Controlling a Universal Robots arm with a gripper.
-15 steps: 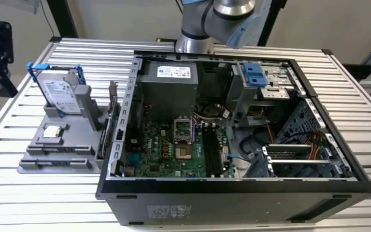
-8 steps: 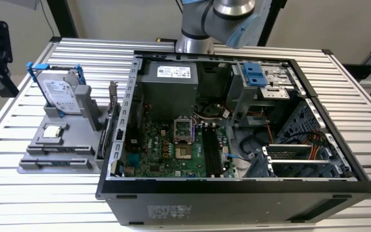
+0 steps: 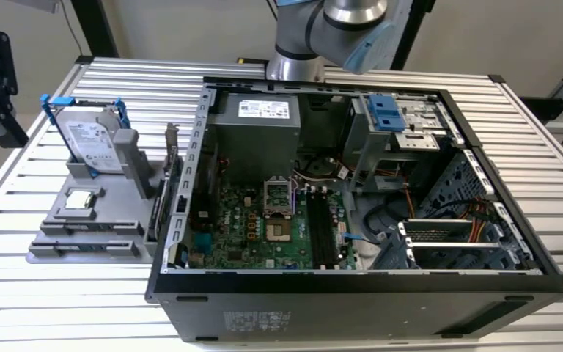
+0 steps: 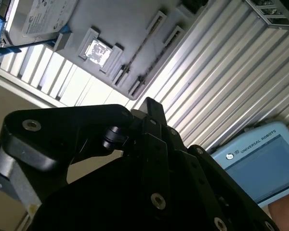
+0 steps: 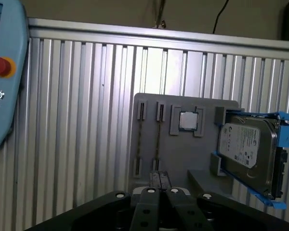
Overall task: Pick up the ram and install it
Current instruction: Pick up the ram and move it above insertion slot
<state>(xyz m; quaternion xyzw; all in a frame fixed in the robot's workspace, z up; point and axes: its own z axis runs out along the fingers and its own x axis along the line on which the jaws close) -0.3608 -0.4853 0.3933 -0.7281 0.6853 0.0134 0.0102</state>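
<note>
Hand (image 5: pixel 159 185) pinched narrow and empty, ram (image 5: pixel 157 139) a thin edge-on strip, standing in grey holder (image 5: pixel 183 156) slot

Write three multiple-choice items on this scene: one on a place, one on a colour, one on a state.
1. The hard drive stands: A on a floor; B in the grey holder; C in a drawer.
2. Its frame is edged: A red; B blue; C yellow.
3. The computer case is: A open; B closed; C wrapped.
Answers: 1 B, it stands in the holder beside the case; 2 B, blue edges show in the first wrist view; 3 A, the motherboard lies exposed.
</note>
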